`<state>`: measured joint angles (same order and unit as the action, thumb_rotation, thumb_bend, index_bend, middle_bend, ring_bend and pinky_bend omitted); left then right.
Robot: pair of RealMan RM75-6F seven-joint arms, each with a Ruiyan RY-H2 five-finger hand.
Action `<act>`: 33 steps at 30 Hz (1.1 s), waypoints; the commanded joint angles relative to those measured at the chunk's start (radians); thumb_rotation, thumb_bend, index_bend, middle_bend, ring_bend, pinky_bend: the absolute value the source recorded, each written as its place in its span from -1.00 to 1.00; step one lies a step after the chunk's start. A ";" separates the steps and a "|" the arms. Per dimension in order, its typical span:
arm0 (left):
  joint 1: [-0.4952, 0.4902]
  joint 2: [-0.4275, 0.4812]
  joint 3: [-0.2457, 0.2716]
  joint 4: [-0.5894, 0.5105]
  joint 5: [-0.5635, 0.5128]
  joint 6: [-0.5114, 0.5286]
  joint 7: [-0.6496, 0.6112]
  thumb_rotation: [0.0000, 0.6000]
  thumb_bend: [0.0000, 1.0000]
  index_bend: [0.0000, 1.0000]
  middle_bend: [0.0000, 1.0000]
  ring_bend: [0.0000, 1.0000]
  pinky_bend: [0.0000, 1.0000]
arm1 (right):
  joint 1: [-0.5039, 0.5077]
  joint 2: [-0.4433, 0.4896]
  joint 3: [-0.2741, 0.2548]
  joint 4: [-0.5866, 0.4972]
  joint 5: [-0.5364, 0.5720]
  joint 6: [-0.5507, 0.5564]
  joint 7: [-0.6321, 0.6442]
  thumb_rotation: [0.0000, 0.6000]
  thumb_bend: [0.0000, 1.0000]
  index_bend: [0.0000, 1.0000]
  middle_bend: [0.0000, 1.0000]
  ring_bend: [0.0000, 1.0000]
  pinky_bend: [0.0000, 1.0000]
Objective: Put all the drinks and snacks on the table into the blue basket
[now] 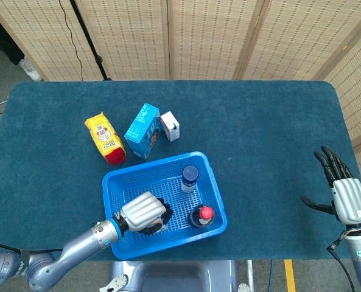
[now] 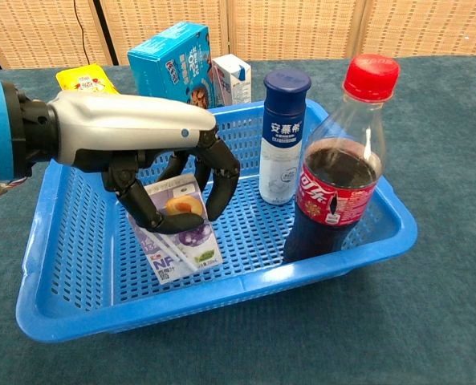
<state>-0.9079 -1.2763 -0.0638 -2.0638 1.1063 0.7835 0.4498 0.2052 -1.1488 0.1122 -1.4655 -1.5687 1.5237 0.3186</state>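
Your left hand [image 2: 153, 172] is inside the blue basket [image 2: 366, 249], its fingers wrapped around the purple drink carton [image 2: 177, 228], which hangs tilted with its lower corner close to the basket floor; whether it touches the mesh cannot be told. Lower the carton until it bears on the floor, then spread the fingers evenly so it settles flat and does not tip. Keep it toward the near-left part of the basket, apart from the white bottle with the blue cap [image 2: 283, 136] and the cola bottle [image 2: 342, 160], both of which stand upright and are likely to topple if struck. Lift the hand straight up on release; a sideways withdrawal risks catching the basket wall or dragging the carton. Your right hand [image 1: 344, 191] hovers over the right edge of the table [image 1: 259, 121], fingers spread and holding nothing. Three items remain outside, behind the basket: the yellow snack bag [image 1: 105, 137], the blue biscuit box [image 1: 142, 131] and the small white carton [image 1: 170, 126].
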 commanded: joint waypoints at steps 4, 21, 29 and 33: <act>-0.016 -0.025 0.040 -0.012 -0.044 0.000 0.032 1.00 0.17 0.24 0.01 -0.17 0.10 | 0.000 0.000 0.001 0.000 0.000 0.000 0.001 1.00 -1.00 -1.00 -1.00 -1.00 -0.72; 0.120 0.144 0.058 -0.029 0.274 0.133 -0.253 1.00 -0.51 -1.00 -1.00 -1.00 -1.00 | -0.002 0.002 -0.001 -0.004 -0.006 0.000 -0.002 1.00 -1.00 -1.00 -1.00 -1.00 -0.72; 0.229 0.344 0.056 0.117 0.410 0.298 -0.467 1.00 -0.51 -1.00 -1.00 -1.00 -1.00 | -0.004 0.004 0.002 -0.007 -0.003 0.003 -0.001 1.00 -1.00 -1.00 -1.00 -1.00 -0.72; 0.232 0.366 0.043 0.237 0.409 0.290 -0.545 1.00 -0.51 -1.00 -1.00 -1.00 -1.00 | -0.004 0.003 0.002 -0.014 -0.004 0.004 -0.010 1.00 -1.00 -1.00 -1.00 -1.00 -0.72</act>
<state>-0.6926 -0.9363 -0.0107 -1.9057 1.5053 1.0661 -0.0370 0.2014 -1.1456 0.1144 -1.4788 -1.5728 1.5271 0.3090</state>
